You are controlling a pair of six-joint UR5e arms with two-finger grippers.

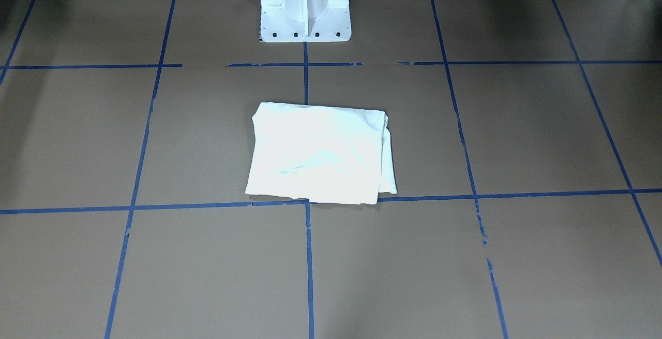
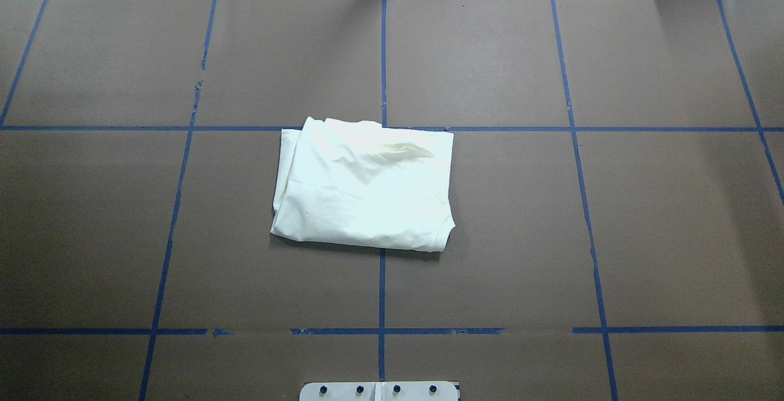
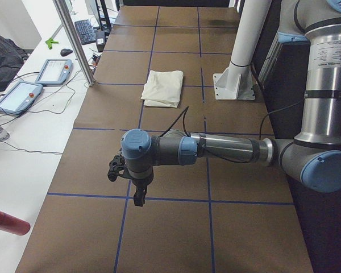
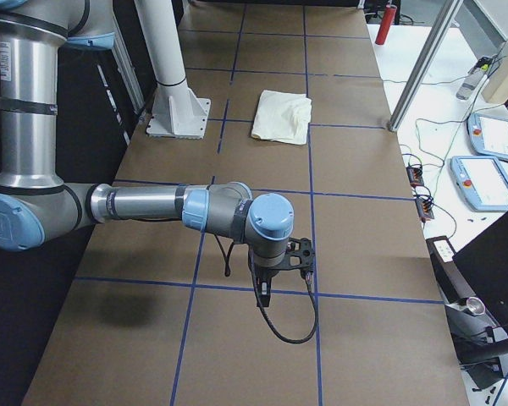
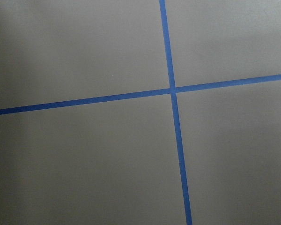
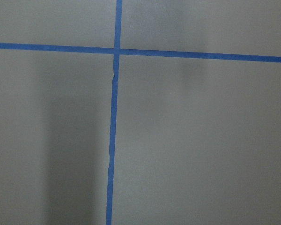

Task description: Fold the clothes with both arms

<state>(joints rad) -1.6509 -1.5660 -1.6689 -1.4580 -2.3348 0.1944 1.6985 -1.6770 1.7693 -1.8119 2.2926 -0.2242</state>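
The clothes are one cream-white shirt (image 1: 320, 152) (image 2: 367, 187), folded into a flat rectangle at the middle of the brown table, plain side up. It also shows small in the side views (image 3: 163, 87) (image 4: 281, 116). No arm touches it. My left arm reaches out over the table's left end, its gripper (image 3: 133, 190) pointing down far from the shirt. My right arm does the same over the right end, its gripper (image 4: 267, 292) also pointing down. Neither gripper shows in the overhead or front view, so I cannot tell whether they are open or shut. Both wrist views show only brown paper and blue tape lines.
The white pedestal base (image 1: 305, 8) (image 3: 233, 85) stands just behind the shirt. Blue tape lines (image 2: 382, 52) grid the table. Beside the table are teach pendants (image 3: 17, 96) (image 4: 491, 182), a metal post (image 3: 74, 40), cables and a red cylinder (image 3: 8, 222).
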